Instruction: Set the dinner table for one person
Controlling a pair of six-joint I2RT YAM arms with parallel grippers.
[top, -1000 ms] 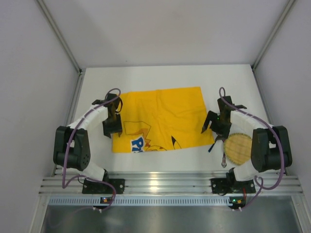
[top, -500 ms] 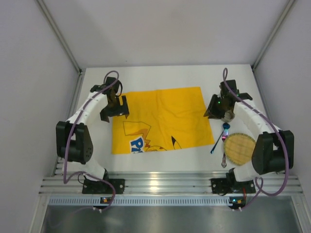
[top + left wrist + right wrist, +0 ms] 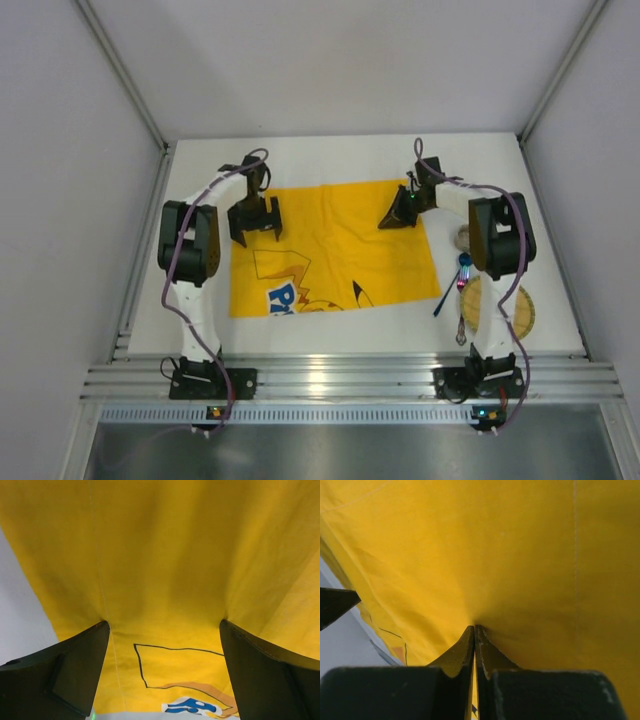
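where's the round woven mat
Top view, near right: the round tan woven mat lies on the white tabletop, partly under the right arm, beside a blue-handled utensil.

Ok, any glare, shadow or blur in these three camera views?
Top external: sharp, evenly lit, mild glare on the aluminium rail. Left wrist: yellow cloth darkens into shadow by the open left gripper. Right wrist: cloth shadowed around the shut right gripper.

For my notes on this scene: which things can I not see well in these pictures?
Round mat: top view, half under the right arm.
Cutlery: top view, too small to name.
Cloth print: left wrist view, cut off by the lower edge.
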